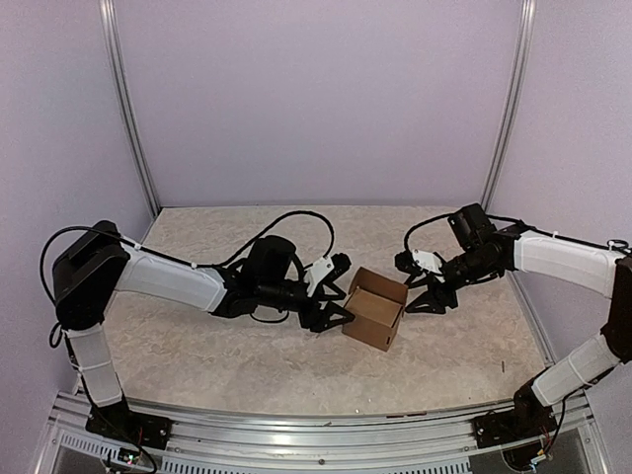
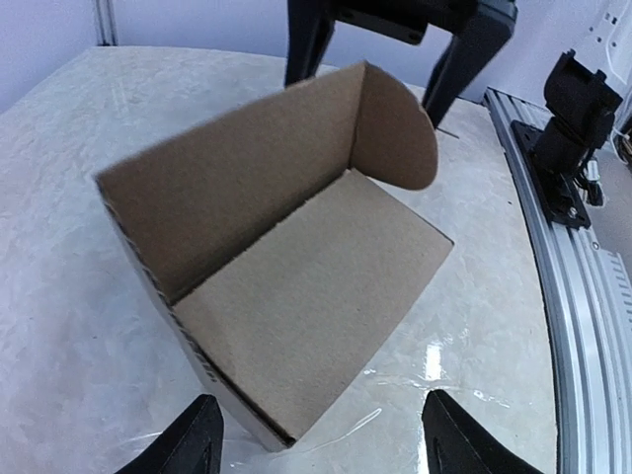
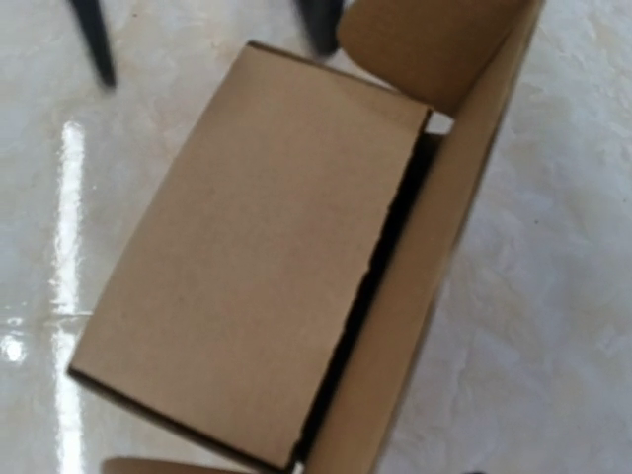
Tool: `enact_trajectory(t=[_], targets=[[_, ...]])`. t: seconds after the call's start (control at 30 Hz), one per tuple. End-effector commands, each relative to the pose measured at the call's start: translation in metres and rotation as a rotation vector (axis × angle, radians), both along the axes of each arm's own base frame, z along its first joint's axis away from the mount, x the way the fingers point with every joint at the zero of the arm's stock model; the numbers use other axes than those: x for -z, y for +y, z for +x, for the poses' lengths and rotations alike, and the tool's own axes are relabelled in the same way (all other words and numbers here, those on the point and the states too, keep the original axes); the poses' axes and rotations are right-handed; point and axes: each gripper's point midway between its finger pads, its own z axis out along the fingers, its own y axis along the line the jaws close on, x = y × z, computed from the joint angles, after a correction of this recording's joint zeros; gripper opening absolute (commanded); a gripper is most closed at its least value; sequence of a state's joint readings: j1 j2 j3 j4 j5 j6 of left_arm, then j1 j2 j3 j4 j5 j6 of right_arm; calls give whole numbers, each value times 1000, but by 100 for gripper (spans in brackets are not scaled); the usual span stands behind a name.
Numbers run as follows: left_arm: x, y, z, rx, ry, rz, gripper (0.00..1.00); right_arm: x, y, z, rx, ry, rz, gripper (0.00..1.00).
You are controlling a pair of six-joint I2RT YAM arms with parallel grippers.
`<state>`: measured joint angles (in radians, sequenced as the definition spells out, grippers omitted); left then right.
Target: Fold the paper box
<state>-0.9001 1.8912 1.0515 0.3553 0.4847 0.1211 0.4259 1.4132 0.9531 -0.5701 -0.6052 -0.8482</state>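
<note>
The paper box (image 1: 376, 310) is a small brown cardboard box folded up in the middle of the table, its top open. In the left wrist view the box (image 2: 296, 276) shows an inner wall, a sloping panel and a rounded tab (image 2: 397, 133) standing at the far end. My left gripper (image 2: 321, 436) is open, with one corner of the box between its spread fingertips and a gap on each side. My right gripper (image 1: 427, 293) stands at the box's right side, its black fingers (image 2: 452, 74) wide apart behind the far wall. The right wrist view holds the box (image 3: 257, 247) and my left gripper's fingertips, not its own fingers.
The tabletop (image 1: 217, 355) is pale and marbled. An aluminium rail (image 2: 583, 296) runs along the near edge, with a black arm mount (image 2: 568, 138) on it. Purple walls and metal posts (image 1: 126, 109) close the back and sides.
</note>
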Motion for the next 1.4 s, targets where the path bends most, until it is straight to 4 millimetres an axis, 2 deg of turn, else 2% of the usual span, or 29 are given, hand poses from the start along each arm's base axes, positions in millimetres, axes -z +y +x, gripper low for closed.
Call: enact_trajectory(t=[0.0,0.13,0.2,0.3,0.43,0.63,0.8,1.1,1.37], targets=[[-58,13,29,-157,-48,-60,68,-12,5,-8,-43,-13,23,61],[-92,13,57,-285,-47,-56,66,-16,6,-7,-38,-15,35,61],[-95,10,66,-333,-1,-34,63,-17,6,-6,-30,-16,39,61],[-97,5,67,-343,41,-7,57,-18,7,-4,-15,-15,44,61],[-88,1,65,-371,95,75,47,-21,9,-2,7,-13,52,60],[-78,-4,58,-416,73,156,44,-22,13,-1,38,-9,51,58],[-69,-6,50,-411,63,202,36,-18,14,-2,54,-7,41,58],[-62,-6,55,-422,52,242,23,-16,19,-4,56,-19,35,61],[-48,-7,59,-427,54,285,20,-13,24,-10,35,-17,21,63]])
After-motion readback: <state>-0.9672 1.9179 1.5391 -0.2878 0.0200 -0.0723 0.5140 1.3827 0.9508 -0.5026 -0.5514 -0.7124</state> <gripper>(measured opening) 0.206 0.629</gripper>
